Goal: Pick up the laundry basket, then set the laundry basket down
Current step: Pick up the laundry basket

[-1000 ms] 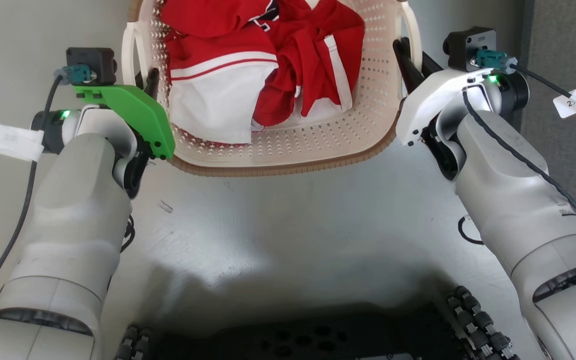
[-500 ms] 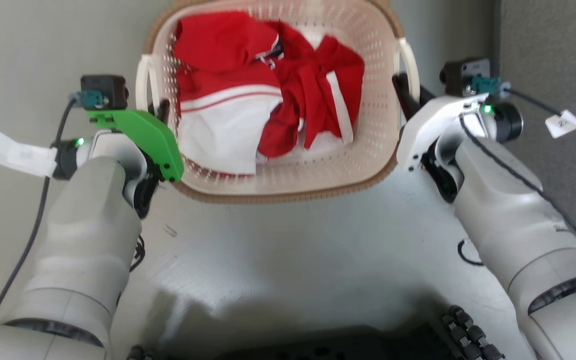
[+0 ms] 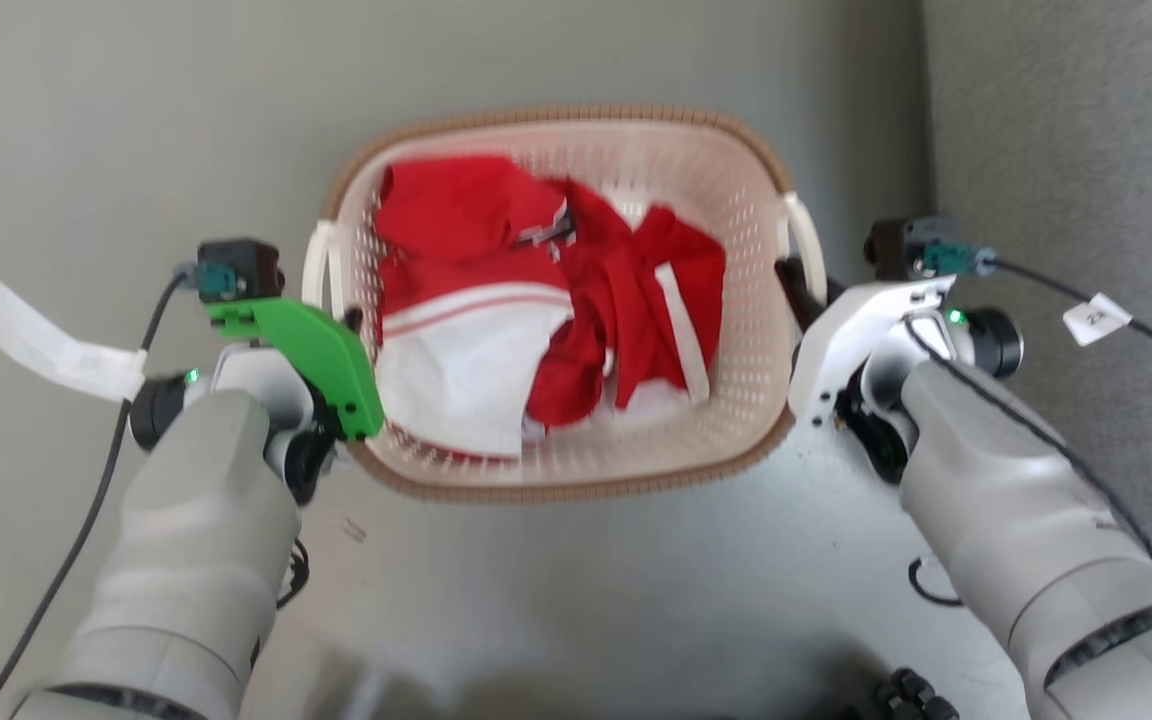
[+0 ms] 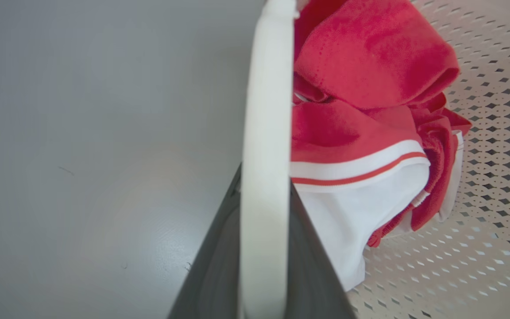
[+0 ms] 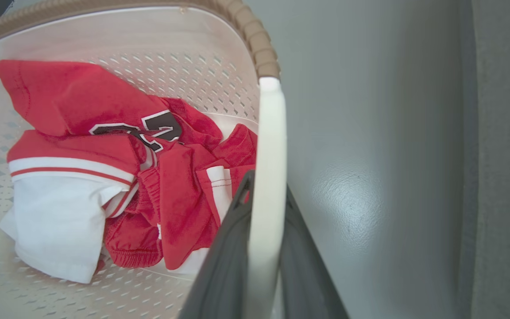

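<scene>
The laundry basket [image 3: 556, 490] is cream, perforated and brown-rimmed, and sits mid-picture in the head view with red and white clothes [image 3: 536, 330] inside. My left gripper [image 3: 348, 322] is shut on its left white handle [image 3: 319, 270]. My right gripper [image 3: 791, 275] is shut on the right handle [image 3: 808, 250]. In the left wrist view the dark fingers [image 4: 219, 252] clamp the white handle [image 4: 264, 110] from both sides. The right wrist view shows the same grip, with fingers [image 5: 224, 266] pressed on the handle [image 5: 269, 133]. I cannot tell whether the basket's bottom touches the floor.
Grey floor [image 3: 136, 120] surrounds the basket. A darker grey fabric-covered sofa [image 3: 1066, 150] runs along the right side, close to my right arm. Cables with white tags [image 3: 56, 345] [image 3: 1096, 318] hang off both wrists. My base's wheels [image 3: 906, 695] peek in at the bottom.
The head camera has moved: the basket now sits lower and smaller in the picture, its far rim in view, and my base has slid out below. Both grippers stay on the handles.
</scene>
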Tool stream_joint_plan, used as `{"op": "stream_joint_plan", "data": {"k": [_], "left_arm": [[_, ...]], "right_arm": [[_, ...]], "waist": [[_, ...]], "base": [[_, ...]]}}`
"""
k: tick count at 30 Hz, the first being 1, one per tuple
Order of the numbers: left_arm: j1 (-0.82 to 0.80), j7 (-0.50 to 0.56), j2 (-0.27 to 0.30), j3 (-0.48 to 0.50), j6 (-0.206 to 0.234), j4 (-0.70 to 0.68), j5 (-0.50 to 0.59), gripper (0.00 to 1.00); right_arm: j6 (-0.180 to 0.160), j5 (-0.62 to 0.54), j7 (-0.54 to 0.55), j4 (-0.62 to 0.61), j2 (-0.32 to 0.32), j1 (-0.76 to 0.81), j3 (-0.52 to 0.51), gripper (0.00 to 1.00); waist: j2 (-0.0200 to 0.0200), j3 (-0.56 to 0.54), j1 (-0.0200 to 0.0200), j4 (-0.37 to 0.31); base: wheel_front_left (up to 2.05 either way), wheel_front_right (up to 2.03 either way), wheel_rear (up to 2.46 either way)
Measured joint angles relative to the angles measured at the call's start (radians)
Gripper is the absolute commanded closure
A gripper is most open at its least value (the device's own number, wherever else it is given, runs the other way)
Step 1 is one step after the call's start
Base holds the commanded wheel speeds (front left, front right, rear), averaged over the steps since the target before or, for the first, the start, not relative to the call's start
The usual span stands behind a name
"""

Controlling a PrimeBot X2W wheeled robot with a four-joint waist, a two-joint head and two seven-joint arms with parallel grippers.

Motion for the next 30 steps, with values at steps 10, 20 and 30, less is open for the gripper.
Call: {"op": "stream_joint_plan", "data": {"k": [10, 20, 30], "left_arm": [[0.062, 0.060, -0.003, -0.004, 0.000, 0.025, -0.043, 1.00], [0.102, 0.110, -0.002, -0.009, 0.000, 0.035, -0.060, 1.00], [0.163, 0.163, -0.002, -0.016, 0.000, 0.054, -0.098, 1.00]], "right_arm": [[0.003, 0.068, 0.046, -0.014, 0.006, 0.080, 0.044, 1.00], [0.003, 0.122, 0.082, -0.034, 0.003, 0.134, 0.085, 1.00], [0.003, 0.177, 0.126, -0.050, 0.000, 0.196, 0.137, 1.00]], "waist": [[0.0000, -0.120, 0.0000, -0.004], [0.0000, -0.238, 0.0000, -0.004], [0.0000, -0.345, 0.0000, 0.002]], "base": [[0.00, 0.00, 0.00], [0.00, 0.00, 0.00], [0.00, 0.00, 0.00]]}}
